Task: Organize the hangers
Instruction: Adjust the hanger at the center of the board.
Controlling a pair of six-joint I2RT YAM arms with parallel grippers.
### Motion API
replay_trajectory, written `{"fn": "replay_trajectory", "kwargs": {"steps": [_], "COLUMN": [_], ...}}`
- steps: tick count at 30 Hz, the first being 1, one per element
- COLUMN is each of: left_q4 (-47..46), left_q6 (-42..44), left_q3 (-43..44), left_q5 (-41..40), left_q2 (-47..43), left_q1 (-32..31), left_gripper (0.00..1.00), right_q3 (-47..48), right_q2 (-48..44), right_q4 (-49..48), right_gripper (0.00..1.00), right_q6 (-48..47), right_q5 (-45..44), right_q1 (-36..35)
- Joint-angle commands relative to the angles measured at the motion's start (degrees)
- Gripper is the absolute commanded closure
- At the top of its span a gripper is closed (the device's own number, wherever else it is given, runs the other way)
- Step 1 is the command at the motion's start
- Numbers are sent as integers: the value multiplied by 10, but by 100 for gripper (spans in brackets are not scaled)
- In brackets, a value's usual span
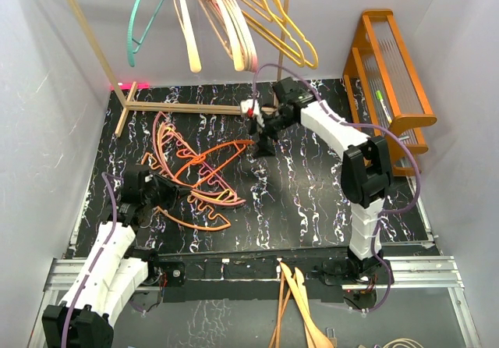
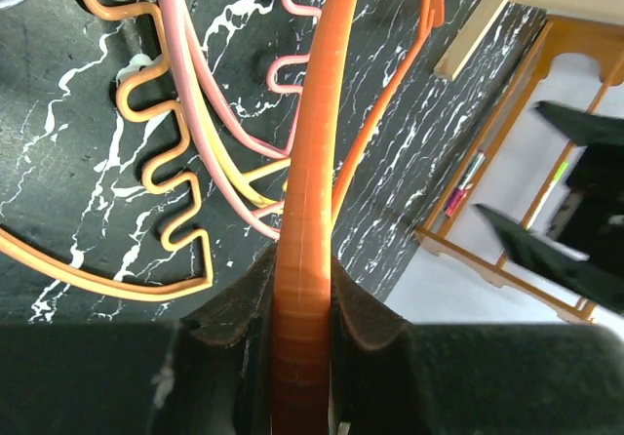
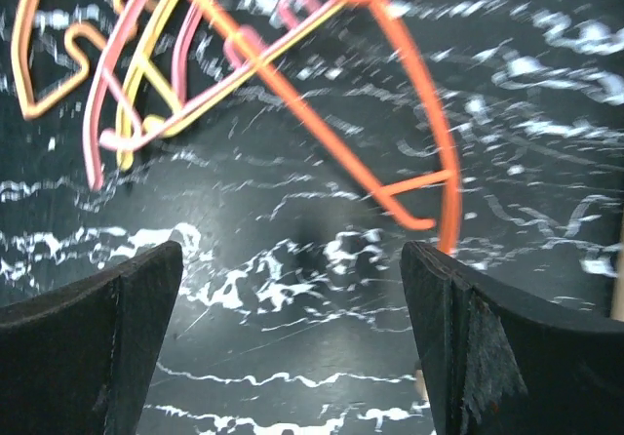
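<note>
A tangle of orange, pink and yellow hangers [image 1: 195,172] lies on the black marbled table, left of centre. My left gripper [image 1: 173,194] is shut on the broad bar of an orange hanger [image 2: 310,201], which runs up from between its pads. My right gripper [image 1: 263,147] is open and empty, low over the bare table just right of the pile; an orange hanger's end [image 3: 429,177] lies in front of it. A teal hanger [image 1: 144,16], several tan and pink ones [image 1: 226,20] and some yellow ones [image 1: 281,24] hang on the rack at the back.
The wooden rack's foot bar [image 1: 187,108] crosses the back of the table. An orange wooden shelf [image 1: 394,83] stands at the right. Light wooden hangers [image 1: 300,309] lie below the near rail. White walls close both sides.
</note>
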State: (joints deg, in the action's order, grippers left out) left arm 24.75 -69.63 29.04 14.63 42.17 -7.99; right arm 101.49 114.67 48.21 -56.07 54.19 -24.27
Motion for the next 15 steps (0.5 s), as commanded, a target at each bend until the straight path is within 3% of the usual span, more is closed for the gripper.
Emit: {"fn": "replay_trajectory", "kwargs": {"steps": [1,4,5,6,9,15], "left_q4": [62,63,65,63,56,62], "left_q6": [-27,-11,-8,-7,-10,-4], "left_q3": [24,45,51,52,47,56], "left_q5": [-60,-61,-61,-60,-59,-66], "left_q2": [-3,26,33,36,32,36], "left_q1": [4,4,4,4,4,4], "left_gripper": [100,100,100,100,100,100], "right_q3": [-73,-225,-285,-327,-323,-291], "right_q2": [-24,-128,-182,-220,-226,-179], "right_q4": [75,-155,-258,-312,-320,-413], "right_gripper": [2,2,2,2,2,2], "right_q6": [-50,185,319,368,471,521], "right_q5": [-132,-165,-211,-249,-304,-363], "right_q1": [-89,-125,-135,-143,-164,-176]}}
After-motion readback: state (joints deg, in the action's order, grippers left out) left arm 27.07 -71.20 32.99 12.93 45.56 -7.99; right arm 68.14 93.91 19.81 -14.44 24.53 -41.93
